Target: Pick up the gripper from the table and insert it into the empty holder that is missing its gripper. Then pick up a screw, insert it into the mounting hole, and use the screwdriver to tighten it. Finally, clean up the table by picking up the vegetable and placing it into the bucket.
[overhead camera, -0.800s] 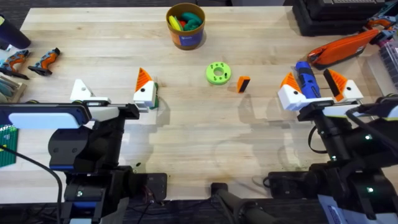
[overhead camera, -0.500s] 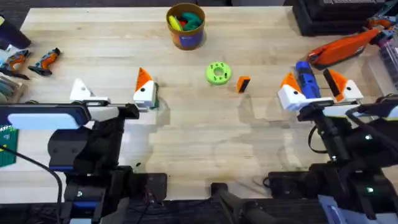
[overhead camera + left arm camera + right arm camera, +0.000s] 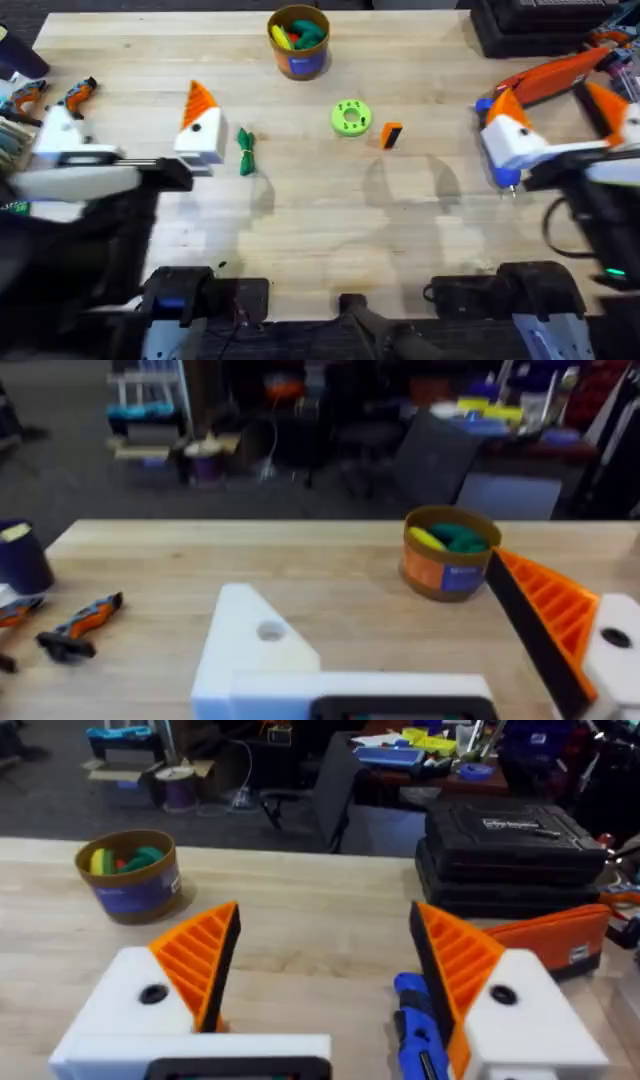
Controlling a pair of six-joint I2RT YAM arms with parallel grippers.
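Note:
The small orange gripper (image 3: 391, 134) lies on the table right of centre. My left gripper (image 3: 130, 125) hangs open over the left side; one finger is the bare white holder (image 3: 62, 135) (image 3: 250, 650), the other carries an orange tip. The dark-green vegetable (image 3: 246, 152) lies just right of that tipped finger. The bucket (image 3: 298, 40) (image 3: 447, 560) (image 3: 130, 875) stands at the back centre. My right gripper (image 3: 555, 108) (image 3: 325, 915) is open above the blue screwdriver (image 3: 485, 104) (image 3: 418, 1025), which lies on the table partly under it. No screw can be made out.
A lime-green disc (image 3: 350, 117) with holes sits left of the orange gripper. An orange case (image 3: 560, 75) and a black case (image 3: 540, 25) stand at the back right. Orange-handled tools (image 3: 75, 95) and a dark cup (image 3: 20, 55) lie at the far left.
Both arms have risen toward the camera and show larger. The left gripper shifted left, uncovering the vegetable. The right gripper lifted off around the screwdriver, which stays on the table.

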